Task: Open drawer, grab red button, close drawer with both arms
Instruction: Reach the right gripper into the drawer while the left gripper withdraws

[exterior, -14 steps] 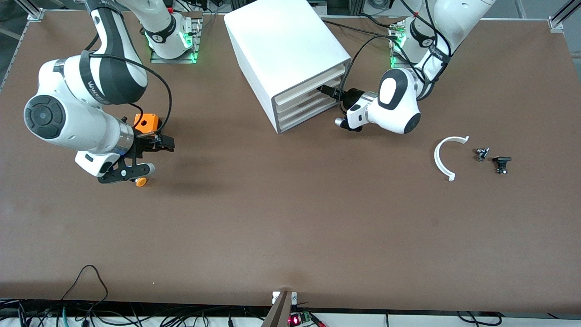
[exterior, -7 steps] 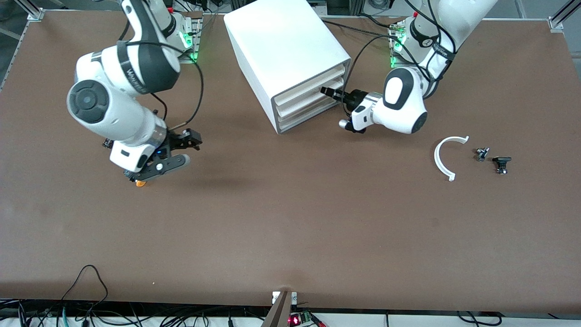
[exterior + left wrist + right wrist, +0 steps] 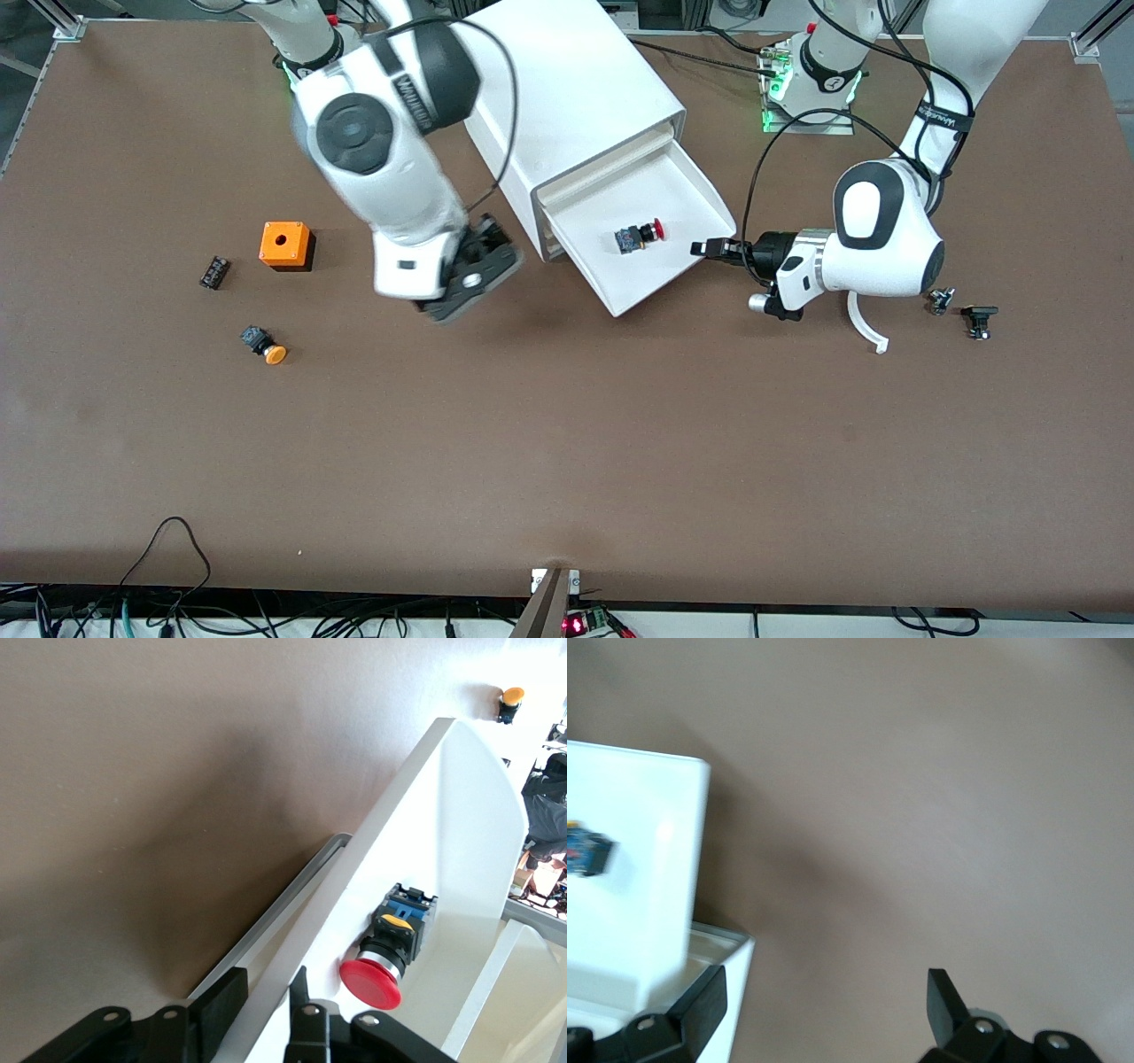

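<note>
the button [image 3: 640, 236] lies mid-frame in the open drawer [image 3: 678, 190], between the claws: left claw [image 3: 709, 249] is letting go of the drawer's front, right claw [image 3: 483, 266], spread empty, hovers beside the cabinet [image 3: 549, 80].

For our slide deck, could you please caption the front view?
Left gripper releases the open drawer holding the red button; right gripper approaches.

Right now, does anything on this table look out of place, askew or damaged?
Nothing looks damaged or spilled. The cabinet sits skewed to the table edges, so its drawer is pulled out at a slant, the button on its side inside. The left gripper is letting go of the drawer's front edge; the right gripper is open beside the cabinet.
</note>
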{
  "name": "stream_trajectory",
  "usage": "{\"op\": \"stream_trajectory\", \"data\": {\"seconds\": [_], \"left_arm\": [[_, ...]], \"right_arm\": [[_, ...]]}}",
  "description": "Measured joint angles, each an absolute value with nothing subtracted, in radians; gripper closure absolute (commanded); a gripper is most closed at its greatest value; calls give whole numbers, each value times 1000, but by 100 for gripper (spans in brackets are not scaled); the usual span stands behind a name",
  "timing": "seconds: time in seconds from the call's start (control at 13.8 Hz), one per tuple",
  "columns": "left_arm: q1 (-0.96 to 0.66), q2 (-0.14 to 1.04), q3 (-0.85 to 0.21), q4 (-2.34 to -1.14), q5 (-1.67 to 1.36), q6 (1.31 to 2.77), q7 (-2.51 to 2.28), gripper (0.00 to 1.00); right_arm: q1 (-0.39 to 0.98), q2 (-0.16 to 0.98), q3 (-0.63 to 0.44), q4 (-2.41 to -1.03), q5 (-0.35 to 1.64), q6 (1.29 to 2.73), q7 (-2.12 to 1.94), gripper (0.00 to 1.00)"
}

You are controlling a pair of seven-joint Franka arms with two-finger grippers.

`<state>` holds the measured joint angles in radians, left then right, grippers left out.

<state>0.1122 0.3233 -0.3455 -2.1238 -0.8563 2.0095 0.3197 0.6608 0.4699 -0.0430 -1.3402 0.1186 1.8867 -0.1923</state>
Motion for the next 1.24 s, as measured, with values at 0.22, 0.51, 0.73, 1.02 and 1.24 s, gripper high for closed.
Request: {"op": "stream_trajectory", "data": {"seconds": [0.22, 0.51, 0.73, 1.02, 1.24], "left_arm": [[113, 319, -336, -2119, -840, 2044, 301, 0], [190, 238, -293, -2099, -782, 2067, 289, 0], [269, 128, -253, -2085, -740, 2046, 295, 0], [270, 1, -212, -1915, -369, 1857, 285, 0], [261, -48, -212, -1732, -136, 1659, 216, 0]], "right_arm": [[719, 520, 13, -1274, 119, 1935, -269, 0], [821, 561, 22, -1255, 119, 1979, -337, 0], [852, 623, 22, -1254, 118, 2066, -473, 0], [853, 674, 19, -1253, 110, 2069, -687, 0], [859, 675, 20, -1253, 38, 2034, -738, 0]]}}
